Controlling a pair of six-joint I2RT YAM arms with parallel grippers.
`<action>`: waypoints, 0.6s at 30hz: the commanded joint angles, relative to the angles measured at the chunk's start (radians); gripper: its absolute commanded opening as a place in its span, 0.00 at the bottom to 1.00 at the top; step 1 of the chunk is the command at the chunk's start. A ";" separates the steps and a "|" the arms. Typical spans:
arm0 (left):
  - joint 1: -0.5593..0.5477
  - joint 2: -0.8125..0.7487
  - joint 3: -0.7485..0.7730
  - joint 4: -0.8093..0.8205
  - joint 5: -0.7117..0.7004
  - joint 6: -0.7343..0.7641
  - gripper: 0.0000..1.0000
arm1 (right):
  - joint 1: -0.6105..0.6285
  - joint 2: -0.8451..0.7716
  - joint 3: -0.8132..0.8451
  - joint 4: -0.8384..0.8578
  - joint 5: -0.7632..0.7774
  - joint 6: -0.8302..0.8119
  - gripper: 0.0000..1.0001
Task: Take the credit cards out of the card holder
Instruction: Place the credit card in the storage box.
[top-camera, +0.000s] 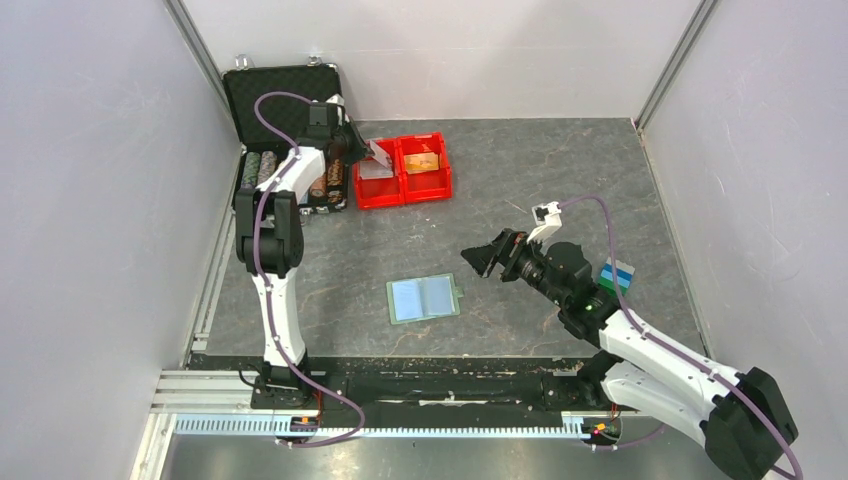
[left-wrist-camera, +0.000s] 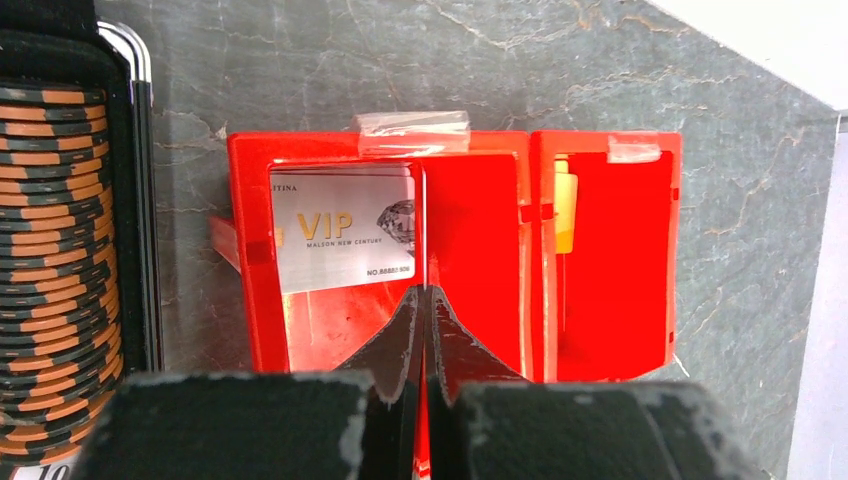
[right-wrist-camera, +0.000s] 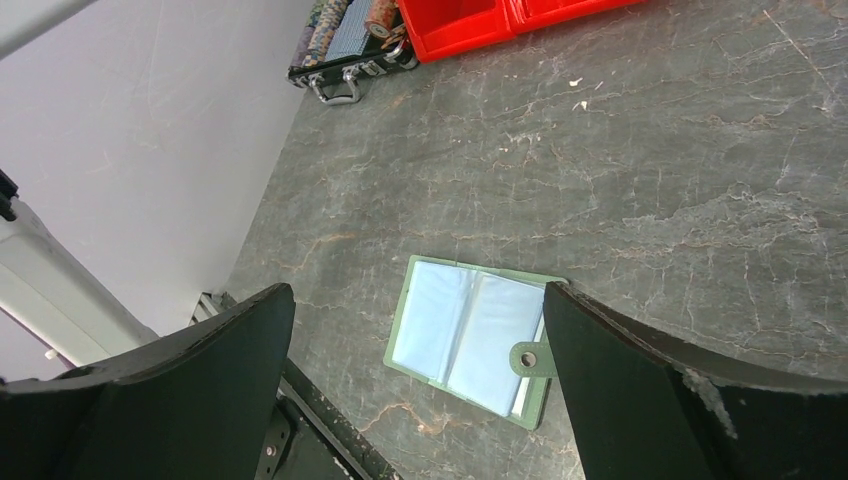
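Note:
The card holder (top-camera: 424, 298) lies open on the table, grey-green with pale blue pockets that look empty; it also shows in the right wrist view (right-wrist-camera: 470, 335). My left gripper (top-camera: 352, 150) hangs over the left compartment of the red bin (top-camera: 400, 201), shut (left-wrist-camera: 427, 292) on a thin whitish card seen edge-on (left-wrist-camera: 427, 220). A whitish-grey VIP card (left-wrist-camera: 345, 230) shows in that compartment. An orange card (top-camera: 422, 162) lies in the right compartment, a sliver in the left wrist view (left-wrist-camera: 565, 212). My right gripper (top-camera: 480, 258) is open and empty, above and right of the holder (right-wrist-camera: 417, 300).
A black poker-chip case (top-camera: 285, 100) stands open left of the bin, with chip stacks (left-wrist-camera: 50, 250) beside my left gripper. A small blue and green object (top-camera: 617, 274) lies by the right arm. Walls close in the table on three sides.

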 joint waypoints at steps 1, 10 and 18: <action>0.003 0.012 0.012 0.015 -0.006 0.045 0.02 | -0.002 -0.019 0.043 0.010 0.000 0.002 0.98; 0.003 0.029 0.020 0.008 -0.021 0.045 0.02 | -0.001 -0.006 0.052 0.013 0.000 -0.003 0.98; 0.003 0.028 0.033 -0.012 -0.032 0.045 0.02 | -0.002 0.001 0.053 0.013 0.004 -0.008 0.98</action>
